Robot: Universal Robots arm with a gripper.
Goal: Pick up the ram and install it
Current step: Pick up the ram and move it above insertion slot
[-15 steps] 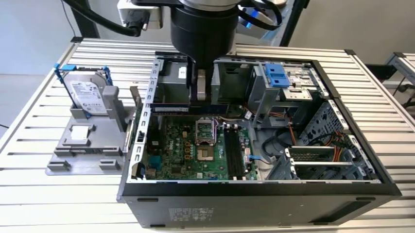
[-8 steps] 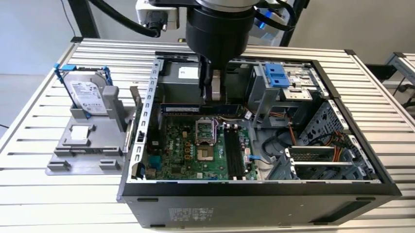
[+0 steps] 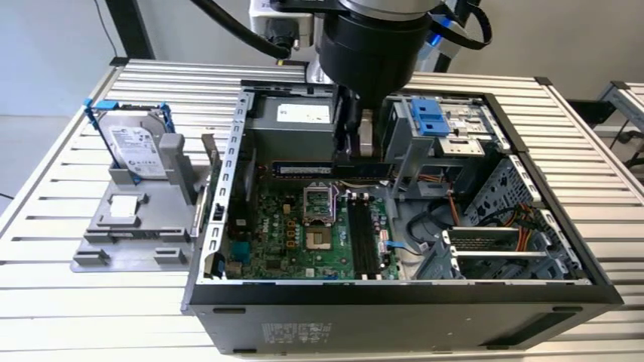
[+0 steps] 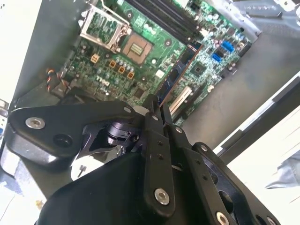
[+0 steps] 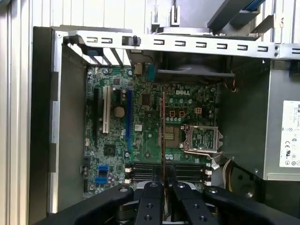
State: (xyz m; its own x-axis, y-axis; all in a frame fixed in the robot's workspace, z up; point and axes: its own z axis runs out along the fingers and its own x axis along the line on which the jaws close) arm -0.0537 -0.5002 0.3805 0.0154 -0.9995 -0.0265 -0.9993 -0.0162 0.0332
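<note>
The ram (image 3: 302, 169) is a long thin stick clamped on its broad faces between the fingers of the gripper (image 3: 351, 154). The fingers are drawn narrow around it. It hangs in the air inside the open computer case (image 3: 403, 290), above the motherboard (image 3: 292, 234) and not seated in anything. In the exterior view it lies level over the edge of the motherboard nearest the grey power supply (image 3: 292, 124), just beyond the processor socket (image 3: 317, 200). It runs crosswise to the long black memory slots (image 3: 363, 234), which lie lower down on the board.

In the first wrist view the ram (image 5: 163, 122) shows edge-on as a thin line rising from the gripper (image 5: 164, 185), crossing the memory slots (image 5: 140, 171). In the second wrist view the ram (image 4: 180, 65) juts out from the black fingertips (image 4: 152, 108) over the green board.

The case lies on its side on a slatted metal table (image 3: 81, 302). Near the table's edge at the exterior view's left, a silver hard drive (image 3: 136, 147) in a blue frame stands upright in a grey holder (image 3: 131, 219), well apart from the ram.
</note>
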